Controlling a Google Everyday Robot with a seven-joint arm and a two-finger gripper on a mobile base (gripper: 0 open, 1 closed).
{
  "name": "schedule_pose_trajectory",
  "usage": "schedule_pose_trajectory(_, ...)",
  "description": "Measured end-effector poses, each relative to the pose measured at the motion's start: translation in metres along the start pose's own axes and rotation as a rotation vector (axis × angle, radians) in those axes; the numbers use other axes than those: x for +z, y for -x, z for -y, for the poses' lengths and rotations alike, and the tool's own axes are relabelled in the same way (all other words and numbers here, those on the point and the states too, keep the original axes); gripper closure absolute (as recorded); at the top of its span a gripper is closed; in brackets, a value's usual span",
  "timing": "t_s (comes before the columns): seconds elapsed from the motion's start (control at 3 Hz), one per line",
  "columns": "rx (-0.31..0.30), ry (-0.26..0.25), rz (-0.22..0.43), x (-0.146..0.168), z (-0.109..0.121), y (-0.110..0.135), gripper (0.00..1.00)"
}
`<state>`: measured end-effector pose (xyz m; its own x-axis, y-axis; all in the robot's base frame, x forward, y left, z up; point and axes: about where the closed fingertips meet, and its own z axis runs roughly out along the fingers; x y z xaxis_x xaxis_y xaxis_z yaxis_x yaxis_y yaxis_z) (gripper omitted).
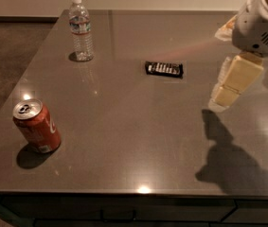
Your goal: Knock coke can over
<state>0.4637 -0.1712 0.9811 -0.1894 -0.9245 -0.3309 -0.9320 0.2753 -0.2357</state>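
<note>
The coke can point(36, 126) stands upright near the front left corner of the grey table point(133, 141), its shadow beside its base. A black snack packet point(164, 69) lies mid-table, and a water bottle point(81, 30) stands at the far left. The gripper point(228, 90) hangs over the right side, well apart from the can; it is open

coke can point(38, 126): red body, white script, silver top, white patch near the base. water bottle point(81, 30): clear, white cap, pale label with a darker band. snack packet point(164, 69): black, row of light markings. table point(124, 145): glossy grey-brown, small pale glare spots. claw point(222, 96), at right side above the table: cream-yellow, under white arm housing point(261, 27) with dark vent dots.
</note>
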Motion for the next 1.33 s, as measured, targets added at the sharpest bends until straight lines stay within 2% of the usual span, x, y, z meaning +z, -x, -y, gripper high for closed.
schedule_pose_trajectory(0.33, -0.031, 0.028, 0.074, 0.024, -0.006, 0.042, 0.00)
schedule_pose_trajectory(0.67, -0.102, 0.064, 0.164, 0.062, -0.028, 0.100, 0.00)
schedule_pose_trajectory(1.0, -0.156, 0.096, 0.222, 0.081, -0.050, 0.133, 0.00)
schedule_pose_trajectory(1.33, -0.214, 0.138, 0.279, 0.096, -0.082, 0.170, 0.00)
